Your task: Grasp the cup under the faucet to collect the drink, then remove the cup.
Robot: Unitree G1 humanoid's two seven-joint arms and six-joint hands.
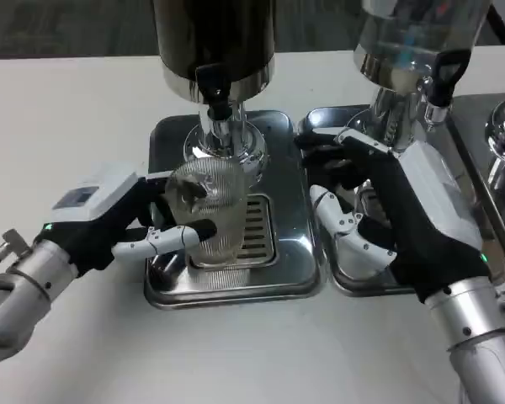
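A clear ribbed cup (209, 215), standing on the left drip tray (236, 290) beneath the dark dispenser's faucet (216, 93), is gripped by the left hand (122, 223) and should be kept upright and centred, while the right hand (379, 215) is held spread, holding nothing.

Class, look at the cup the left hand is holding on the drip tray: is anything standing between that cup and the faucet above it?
Nothing visible does. The left hand grips the clear ribbed cup on the left drip tray, and the cup's mouth sits directly below the black faucet. The right hand is off to the side, over the neighbouring tray.
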